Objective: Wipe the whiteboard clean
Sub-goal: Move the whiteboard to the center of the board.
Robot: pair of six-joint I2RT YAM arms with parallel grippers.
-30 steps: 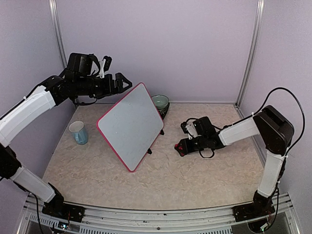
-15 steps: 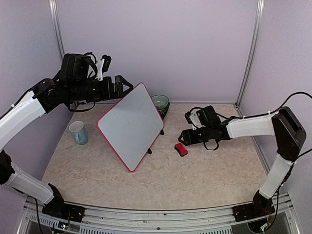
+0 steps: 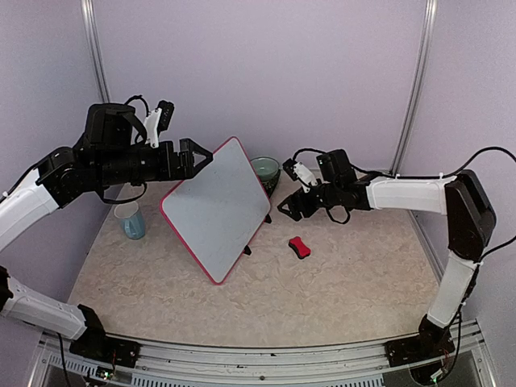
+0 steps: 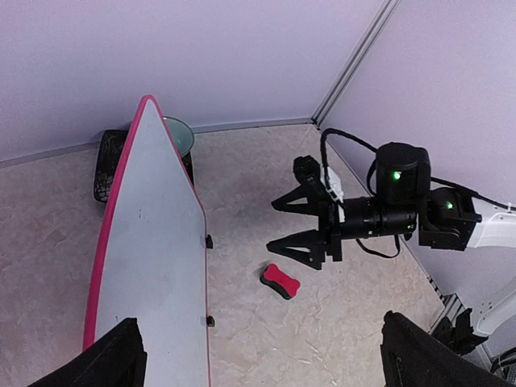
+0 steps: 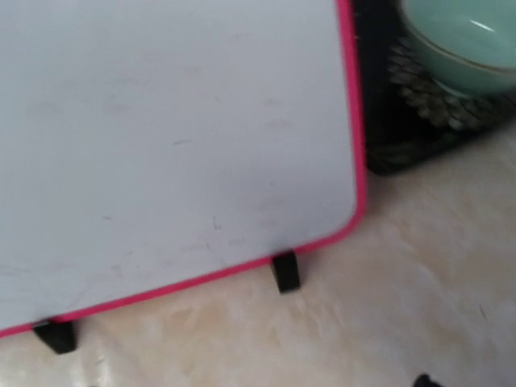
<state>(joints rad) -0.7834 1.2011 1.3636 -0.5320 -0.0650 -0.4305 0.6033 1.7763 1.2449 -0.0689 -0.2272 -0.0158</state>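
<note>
Eraser [image 3: 300, 247] right of whiteboard [image 3: 216, 208], bowl [image 3: 264, 168] behind

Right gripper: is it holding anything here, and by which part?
Nothing. The right gripper hangs open and empty; the red eraser lies loose, apart from it. The left gripper is also open and empty.
</note>
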